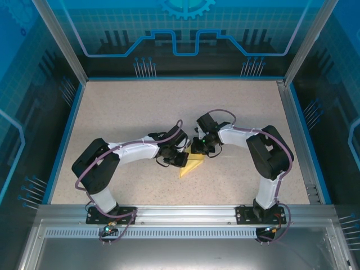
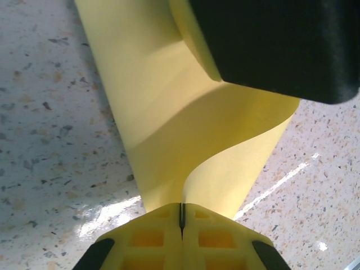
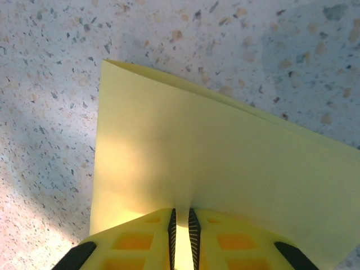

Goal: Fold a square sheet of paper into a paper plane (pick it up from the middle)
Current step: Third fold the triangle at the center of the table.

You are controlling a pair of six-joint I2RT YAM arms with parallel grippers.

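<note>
Pull or twist the left grip and the thin sheet of paper (image 2: 163,129) could tear or crease off-line, since your left jaws are clamped on it. It sits pale yellow, doubled over and bowed, mid-bench (image 1: 140,112), toward the near edge.

Speckled beige table (image 1: 112,107), folded pale-yellow paper (image 1: 191,167) on it
</note>
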